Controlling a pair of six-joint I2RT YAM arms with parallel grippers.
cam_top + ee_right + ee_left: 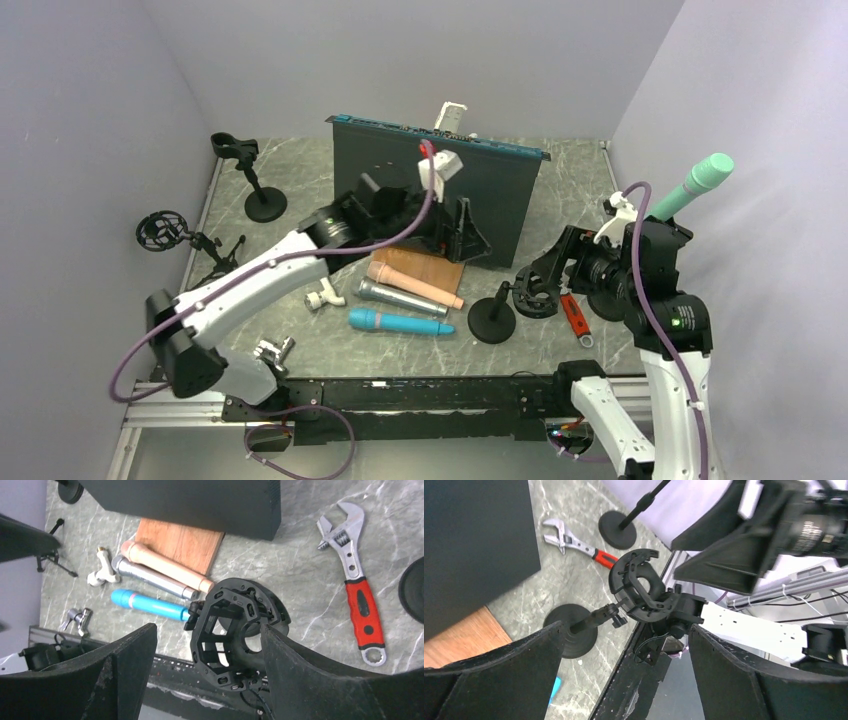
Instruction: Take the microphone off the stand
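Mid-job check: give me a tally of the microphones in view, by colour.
Tan microphone: 1
Silver microphone: 1
Blue microphone: 1
Mint microphone: 1
Total: 4

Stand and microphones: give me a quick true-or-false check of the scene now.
1. The holder on the stand is empty. True.
2. The right gripper is shut on the holder. False: its jaws stand open short of it.
3. A tan microphone, a silver microphone and a blue microphone lie on the table. True.
4. The wrench has a blue handle. False: red.
5. The left gripper holds the blue microphone. False: open, empty.
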